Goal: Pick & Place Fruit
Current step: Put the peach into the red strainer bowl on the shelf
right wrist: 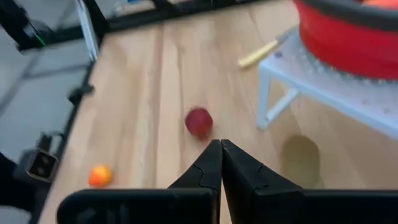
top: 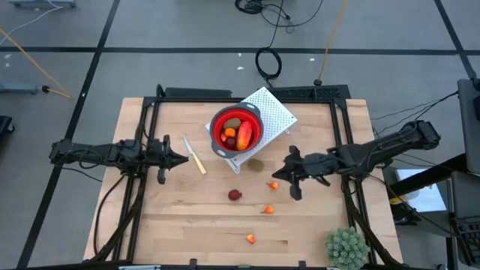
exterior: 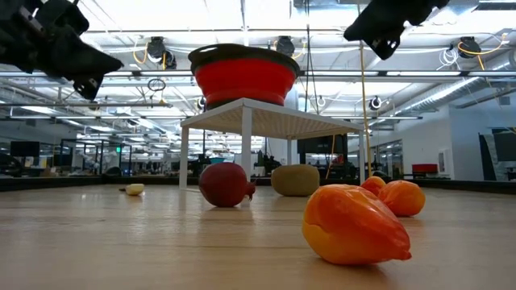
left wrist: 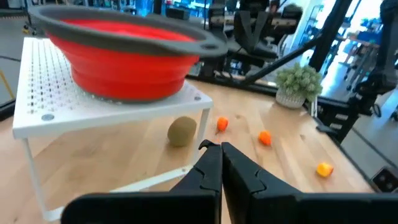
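Both dark arms are seen reaching inward over the wooden counter [top: 180, 217] from its two sides, each stretched roughly level and raised off the surface. The left hand [top: 182, 158] is held at the counter's left, pointed toward the middle, just left of the cream-handled knife [top: 196, 157]. Its fingers [left wrist: 211, 171] are pressed together and nothing is held or touched. The right hand [top: 274, 175] is held right of centre, pointed left; its fingers [right wrist: 214, 165] are likewise pressed together on nothing, with a small orange piece [top: 274, 184] lying close beside its tip.

A red bowl [top: 235, 127] is set on a white perforated stand [top: 276, 112] at the far middle of the counter. Orange, red and green fruit pieces [top: 236, 133] are seen inside the bowl. An olive-brown oval [top: 256, 165] lies partly under the stand's near edge. A dark red ball [top: 235, 195] lies near the counter's centre, with a second orange piece [top: 268, 209] to its right and a third orange piece [top: 250, 239] nearer the front edge. A spiky green plant ball [top: 346, 247] stands at the near right corner, cut off by the picture's edge.

In the low view the bowl's contents are hidden by its rim.
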Controlling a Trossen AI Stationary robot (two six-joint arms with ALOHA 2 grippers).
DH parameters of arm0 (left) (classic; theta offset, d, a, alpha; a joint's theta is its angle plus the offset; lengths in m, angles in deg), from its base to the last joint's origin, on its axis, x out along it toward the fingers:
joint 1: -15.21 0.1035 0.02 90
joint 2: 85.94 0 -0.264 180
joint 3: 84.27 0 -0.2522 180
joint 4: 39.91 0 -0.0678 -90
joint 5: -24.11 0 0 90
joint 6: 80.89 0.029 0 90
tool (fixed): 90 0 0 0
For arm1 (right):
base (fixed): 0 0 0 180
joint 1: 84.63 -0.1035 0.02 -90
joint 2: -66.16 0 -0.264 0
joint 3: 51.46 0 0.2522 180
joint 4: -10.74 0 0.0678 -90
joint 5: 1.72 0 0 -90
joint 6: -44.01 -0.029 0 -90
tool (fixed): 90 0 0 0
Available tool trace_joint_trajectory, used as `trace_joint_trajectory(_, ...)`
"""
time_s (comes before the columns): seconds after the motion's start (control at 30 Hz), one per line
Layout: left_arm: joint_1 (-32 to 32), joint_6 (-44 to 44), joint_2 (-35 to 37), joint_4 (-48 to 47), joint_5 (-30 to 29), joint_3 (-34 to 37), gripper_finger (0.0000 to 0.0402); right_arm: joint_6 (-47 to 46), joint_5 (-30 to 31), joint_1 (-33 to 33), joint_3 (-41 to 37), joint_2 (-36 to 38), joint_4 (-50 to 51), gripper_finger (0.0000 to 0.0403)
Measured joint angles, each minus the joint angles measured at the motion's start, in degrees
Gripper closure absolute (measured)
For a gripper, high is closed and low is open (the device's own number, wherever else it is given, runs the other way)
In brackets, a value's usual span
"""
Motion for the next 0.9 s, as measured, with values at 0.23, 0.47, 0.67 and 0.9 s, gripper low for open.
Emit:
trace_joint_trajectory(0.23,0.0,0.2,-0.1,-3.8,-0.5,0.0,0.0381,0.7,-0.7,0.0,10.1,-8.2,14.0,0.0402)
trace_joint_trajectory(0.47,0.0,0.6,-0.1,-6.2,-0.6,0.0,0.0397,4.6,-4.8,-0.9,16.8,-15.1,25.5,0.0402)
trace_joint_trajectory(0.67,0.0,-0.1,-0.1,-7.1,-0.6,0.0,0.039,6.3,-7.9,-1.8,17.0,-17.4,28.4,0.0398)
trace_joint_trajectory(0.9,0.0,0.8,-0.2,-7.0,-0.6,0.0,0.0376,6.7,-7.4,-1.7,17.0,-17.7,30.6,0.0377)
